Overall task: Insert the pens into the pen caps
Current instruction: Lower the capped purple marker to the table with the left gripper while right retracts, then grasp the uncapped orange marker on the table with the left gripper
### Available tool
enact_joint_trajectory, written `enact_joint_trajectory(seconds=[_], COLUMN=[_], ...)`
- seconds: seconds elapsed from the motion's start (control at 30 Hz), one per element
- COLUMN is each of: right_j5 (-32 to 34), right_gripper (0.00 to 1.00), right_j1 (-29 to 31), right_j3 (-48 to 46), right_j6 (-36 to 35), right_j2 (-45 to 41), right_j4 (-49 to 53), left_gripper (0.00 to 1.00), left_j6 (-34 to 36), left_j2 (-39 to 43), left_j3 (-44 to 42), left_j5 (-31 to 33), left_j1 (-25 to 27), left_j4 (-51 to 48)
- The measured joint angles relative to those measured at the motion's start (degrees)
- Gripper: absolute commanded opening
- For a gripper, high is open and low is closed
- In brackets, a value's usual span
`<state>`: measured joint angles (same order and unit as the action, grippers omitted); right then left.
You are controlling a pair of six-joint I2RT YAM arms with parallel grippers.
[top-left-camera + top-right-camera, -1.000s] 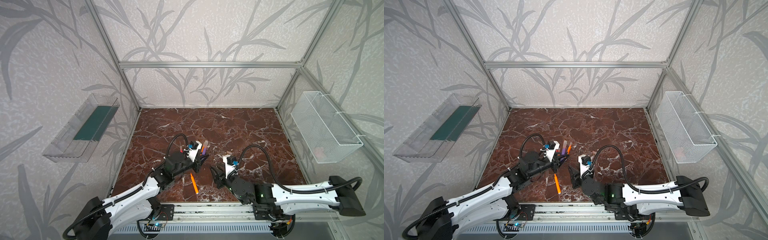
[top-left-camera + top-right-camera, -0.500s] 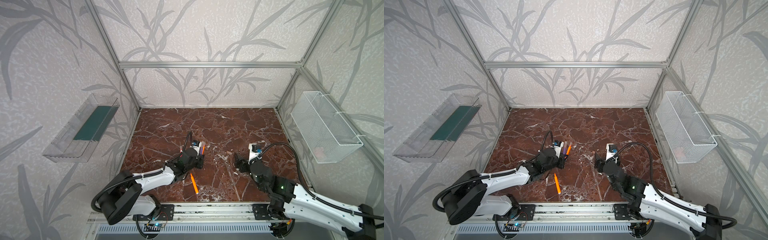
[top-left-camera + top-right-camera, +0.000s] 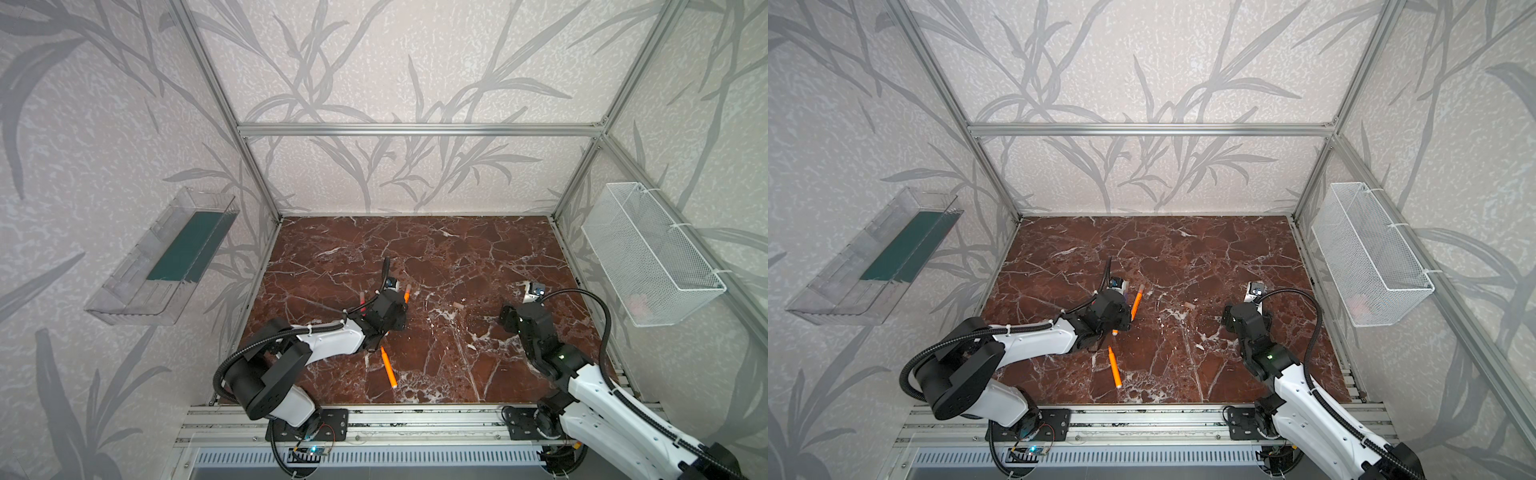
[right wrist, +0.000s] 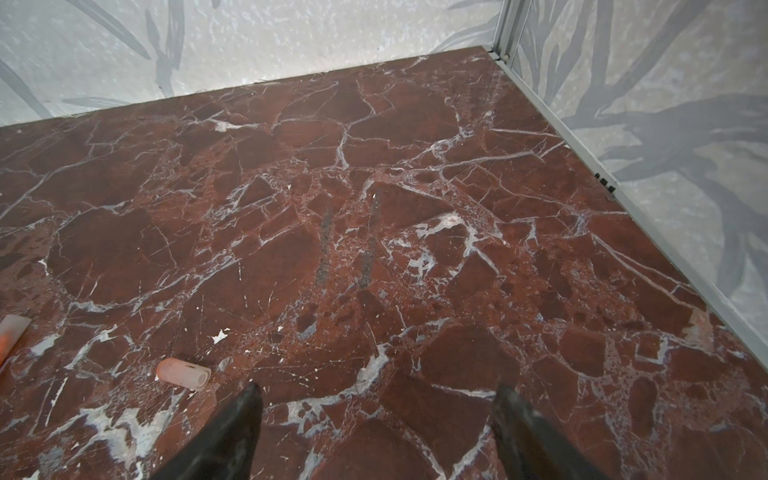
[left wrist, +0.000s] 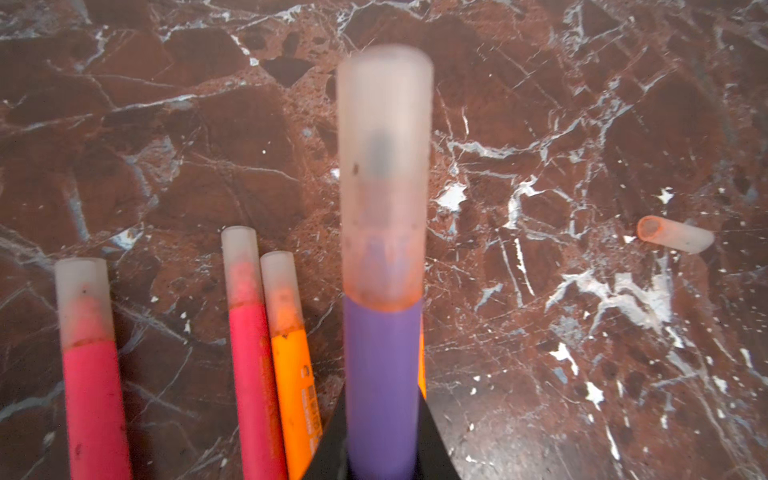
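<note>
The left pincer (image 5: 380,453) is clenched on the purple pen (image 5: 380,365), which wears a cap (image 5: 384,166). Beside the purple pen lie four capped pens (image 5: 253,353) on the worktop (image 5: 540,374). One loose cap (image 4: 183,373) lies apart from the purple pen; beyond it the right pincer (image 4: 374,415) stands released and empty.

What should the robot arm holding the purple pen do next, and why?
Probably lay the purple pen down beside the capped pens on the table. Its cap already looks pushed on, the left end effector is shut on it, and a bare orange pen and a loose cap lie waiting.
</note>
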<state>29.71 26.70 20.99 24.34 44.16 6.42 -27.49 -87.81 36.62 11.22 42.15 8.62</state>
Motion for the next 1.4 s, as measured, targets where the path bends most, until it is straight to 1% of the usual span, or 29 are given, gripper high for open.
enact_joint_trajectory(seconds=[0.23, 0.5, 0.77, 0.87, 1.0, 1.13, 1.2, 1.27, 1.4], right_j5=[-2.91, -4.00, -4.76, -4.83, -5.01, -5.31, -5.51, -6.91, -13.09], right_gripper=[0.85, 0.85, 0.85, 0.85, 0.85, 0.85, 0.83, 0.82, 0.80], right_j1=[-0.09, -0.09, -0.09, -0.09, -0.09, -0.09, -0.09, -0.09, 1.31], right_j3=[-0.09, -1.77, -1.79, -1.79, -1.79, -1.79, -1.79, -1.55, 0.70], right_j6=[-0.39, -0.46, -0.57, -0.61, -0.63, -0.63, -0.85, -0.94, -0.35], right_j2=[0.04, -3.50, -3.82, -3.78, -3.58, -3.23, -3.08, -2.95, -2.84], right_j4=[-1.55, -2.25, -2.29, -2.29, -2.29, -2.29, -2.29, -1.64, 1.20], left_gripper=[0.05, 0.14, 0.21, 0.26, 0.36, 0.39, 0.39, 0.41, 0.44], left_j6=[-0.24, -0.22, -0.59, -0.68, -0.79, -0.83, -0.85, -1.25, -3.26], left_j2=[-2.69, -4.09, -6.14, -6.14, -5.68, -2.89, -0.37, 3.19, 13.94], left_j3=[1.27, 2.29, 3.82, 4.17, 4.63, 4.63, 4.74, 4.85, 3.54], left_j5=[0.13, -0.57, -0.33, 0.00, 0.72, 0.90, 0.63, 0.44, 0.61], left_j1=[-0.28, -0.28, -0.39, -0.50, -0.61, -0.63, -0.63, -0.63, -0.57], left_j4=[-0.98, -0.98, -1.33, -1.97, -3.13, -5.55, -7.85, -10.56, -13.97])
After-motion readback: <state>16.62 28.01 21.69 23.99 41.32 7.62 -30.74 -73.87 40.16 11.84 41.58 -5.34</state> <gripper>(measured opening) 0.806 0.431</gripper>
